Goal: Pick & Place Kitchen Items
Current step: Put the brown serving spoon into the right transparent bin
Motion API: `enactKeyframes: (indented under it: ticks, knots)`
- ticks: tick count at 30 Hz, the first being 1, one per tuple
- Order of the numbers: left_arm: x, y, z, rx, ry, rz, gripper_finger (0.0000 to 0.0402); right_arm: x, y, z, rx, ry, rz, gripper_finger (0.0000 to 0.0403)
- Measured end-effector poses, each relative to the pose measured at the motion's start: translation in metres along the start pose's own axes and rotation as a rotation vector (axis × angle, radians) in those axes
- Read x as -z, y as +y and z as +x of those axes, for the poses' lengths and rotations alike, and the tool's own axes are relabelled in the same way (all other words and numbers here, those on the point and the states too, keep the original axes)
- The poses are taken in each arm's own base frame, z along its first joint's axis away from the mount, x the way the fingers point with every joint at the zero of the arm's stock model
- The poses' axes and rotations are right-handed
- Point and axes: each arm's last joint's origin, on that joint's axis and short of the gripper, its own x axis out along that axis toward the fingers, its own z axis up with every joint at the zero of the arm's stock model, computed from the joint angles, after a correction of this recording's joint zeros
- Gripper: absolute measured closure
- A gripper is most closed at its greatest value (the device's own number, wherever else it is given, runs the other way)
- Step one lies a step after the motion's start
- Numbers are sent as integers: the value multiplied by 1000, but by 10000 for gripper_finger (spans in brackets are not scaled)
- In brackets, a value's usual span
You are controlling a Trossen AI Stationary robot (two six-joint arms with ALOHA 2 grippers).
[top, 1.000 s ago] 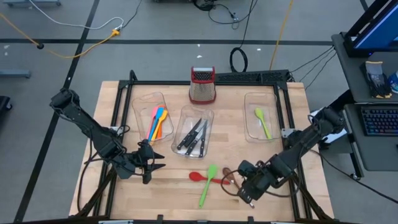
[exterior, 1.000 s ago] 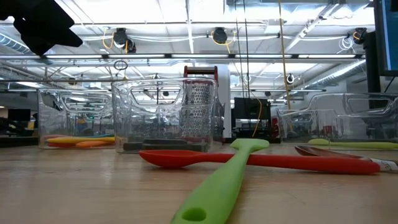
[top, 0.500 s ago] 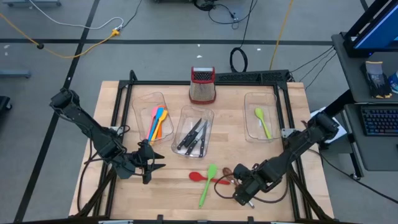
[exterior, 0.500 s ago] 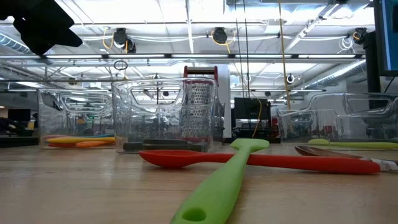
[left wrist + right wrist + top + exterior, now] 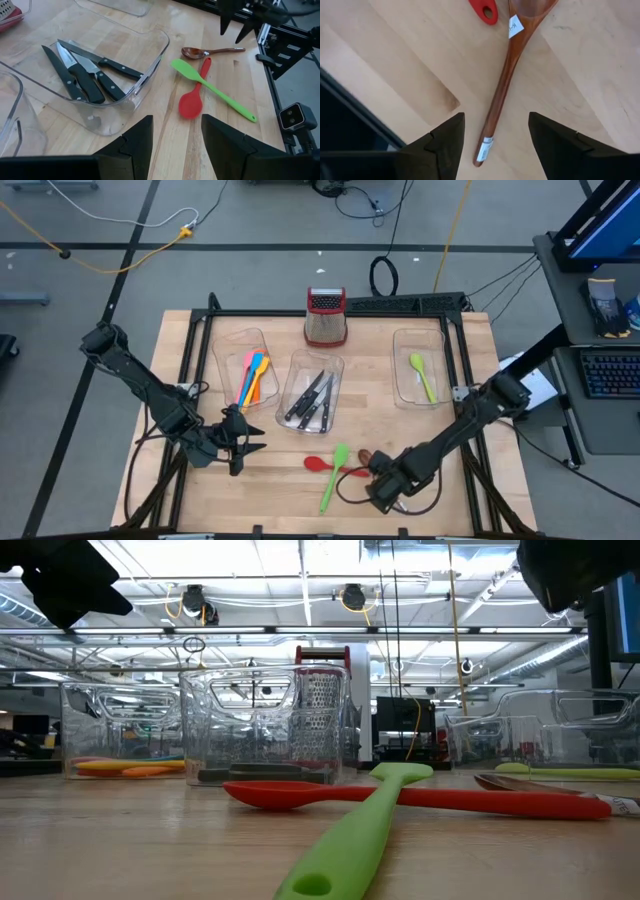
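My right gripper point(image 5: 381, 494) hangs low over the near edge of the counter point(image 5: 280, 500), jaws spread wide and empty; in its wrist view the brown spoon point(image 5: 506, 75) lies on the wood in the gap between the two fingers point(image 5: 445, 145), not touching either that I can see. The spoon carries small white labels on its handle.

Just beside it on the counter lie the red spoon point(image 5: 322, 465) and the green spatula point(image 5: 332, 476), crossed, the spatula over the red handle. The low view confirms that crossing.

My left gripper point(image 5: 246, 440) waits over the near-left part of the counter, well apart from the loose utensils, jaws open and holding nothing; its wrist view looks across at the three loose pieces.

Farther back stand three clear bins in a row. The left bin point(image 5: 222, 355) holds pink, blue, yellow and orange utensils point(image 5: 252, 376). The middle bin point(image 5: 336, 395) holds the black-handled knives point(image 5: 313, 398), lying loosely side by side. The right bin point(image 5: 403, 343) holds one yellow-green spoon point(image 5: 422, 374).

Behind the bins, at the far edge, stands the red-topped grater point(image 5: 325, 316), upright.
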Motion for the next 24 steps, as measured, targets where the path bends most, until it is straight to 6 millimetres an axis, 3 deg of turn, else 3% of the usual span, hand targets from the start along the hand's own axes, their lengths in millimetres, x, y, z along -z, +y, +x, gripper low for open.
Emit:
enactKeyframes:
  ticks: [13, 24]
  knots:
    - [0, 0, 0, 0, 0, 0, 231, -9, 1, 9, -14, -13, -29, 163]
    - [0, 0, 0, 0, 1, 5, 231, -10, -31, 58, -90, 9, 32, 166]
